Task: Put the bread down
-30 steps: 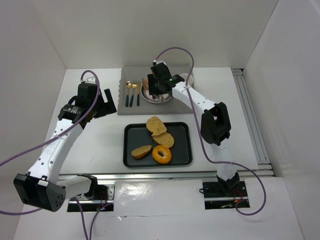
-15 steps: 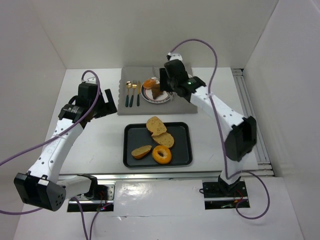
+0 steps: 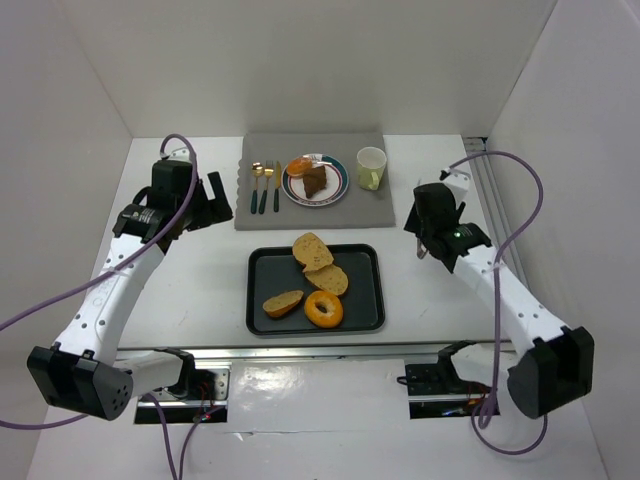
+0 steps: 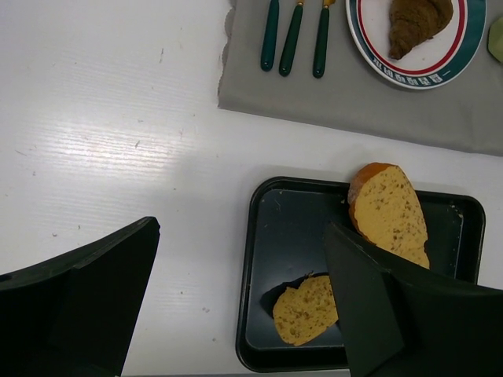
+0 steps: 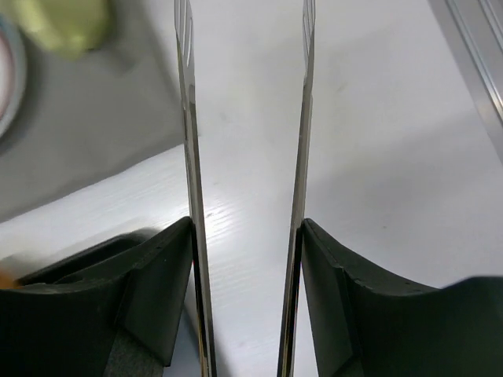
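A brown bread piece (image 3: 316, 181) lies on the round plate (image 3: 338, 189) next to an orange roll (image 3: 299, 166); it also shows in the left wrist view (image 4: 416, 20). My right gripper (image 3: 432, 232) hovers over the bare table right of the placemat. It is part open, holding thin metal tongs (image 5: 189, 118), whose blades stand apart with nothing between them. My left gripper (image 3: 210, 200) is open and empty (image 4: 242, 236), above the table left of the tray. Two bread slices (image 3: 312, 250), a small slice (image 3: 283, 302) and a bagel (image 3: 323, 309) lie on the black tray (image 3: 268, 270).
A grey placemat (image 3: 370, 205) at the back holds the plate, cutlery (image 3: 265, 186) and a pale green cup (image 3: 371, 167). A metal rail (image 3: 505, 240) runs along the right edge. White walls close in the sides and back.
My right arm has drawn back from over the plate to the right side of the table. The brown bread piece now lies uncovered on the plate. The left arm has barely moved.
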Action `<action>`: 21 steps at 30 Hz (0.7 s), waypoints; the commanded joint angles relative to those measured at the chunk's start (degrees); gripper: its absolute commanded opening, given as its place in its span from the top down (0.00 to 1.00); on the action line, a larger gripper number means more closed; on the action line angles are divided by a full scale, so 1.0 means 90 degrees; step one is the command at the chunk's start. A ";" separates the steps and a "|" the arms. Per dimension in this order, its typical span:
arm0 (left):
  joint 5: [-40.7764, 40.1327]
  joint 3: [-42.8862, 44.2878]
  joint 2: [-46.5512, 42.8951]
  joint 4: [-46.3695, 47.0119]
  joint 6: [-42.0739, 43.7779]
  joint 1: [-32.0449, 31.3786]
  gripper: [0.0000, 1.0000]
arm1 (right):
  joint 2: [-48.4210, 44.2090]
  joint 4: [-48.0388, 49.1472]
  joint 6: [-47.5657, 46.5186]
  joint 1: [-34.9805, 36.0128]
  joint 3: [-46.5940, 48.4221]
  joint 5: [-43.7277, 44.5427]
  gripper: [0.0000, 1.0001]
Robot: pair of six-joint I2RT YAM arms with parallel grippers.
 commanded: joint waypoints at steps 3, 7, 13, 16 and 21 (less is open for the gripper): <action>0.0074 0.0236 -0.0127 0.0058 0.0126 0.0034 0.01 | 0.1034 0.1538 0.0110 -0.0689 0.0053 0.0164 0.38; 0.0132 0.0177 -0.0127 0.0058 0.0068 0.0034 0.01 | 0.1915 0.3027 -0.0532 -0.1078 0.0025 0.0478 0.38; 0.0268 0.0119 -0.0186 0.0058 0.0067 0.0034 0.01 | 0.3358 0.4233 -0.0807 -0.1607 0.0161 0.0107 0.38; 0.0270 0.0119 -0.0186 0.0058 0.0067 0.0034 0.01 | 0.4004 0.4312 -0.0808 -0.1783 0.0453 -0.0186 0.36; 0.0211 0.0119 -0.0244 0.0058 0.0126 0.0034 0.01 | 0.3727 0.3317 -0.0808 -0.1804 0.1302 -0.0245 0.00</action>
